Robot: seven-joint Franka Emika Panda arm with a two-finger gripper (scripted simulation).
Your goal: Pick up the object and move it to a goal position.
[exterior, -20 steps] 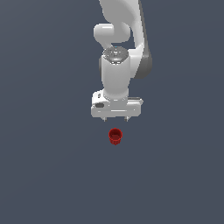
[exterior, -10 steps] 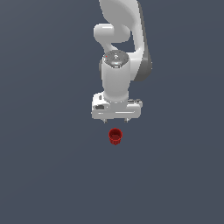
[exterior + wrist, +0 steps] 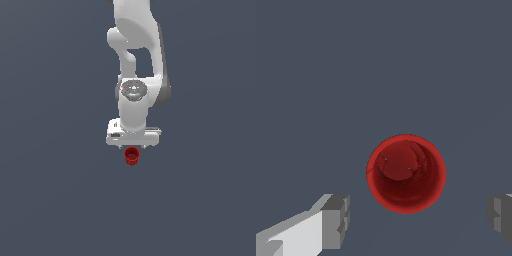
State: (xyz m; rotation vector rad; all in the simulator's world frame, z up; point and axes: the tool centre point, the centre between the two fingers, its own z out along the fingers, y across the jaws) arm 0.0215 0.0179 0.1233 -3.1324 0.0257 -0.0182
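The object, a small red cup (image 3: 131, 156), stands upright with its mouth facing up on the flat grey floor. In the exterior view my white gripper (image 3: 132, 147) hangs straight down just above it, with the hand's underside almost at the cup's rim. The wrist view looks into the cup (image 3: 405, 173). It sits between the two grey fingertips (image 3: 336, 220) but offset a little from the line joining them. My gripper (image 3: 418, 220) is open, with a gap much wider than the cup, and the fingers touch nothing.
A uniform dark grey surface fills both views. The white arm (image 3: 135, 55) rises above the gripper in the exterior view. No other objects, containers or edges show.
My gripper has come down toward the red cup, closing most of the gap above it. The cup has not moved.
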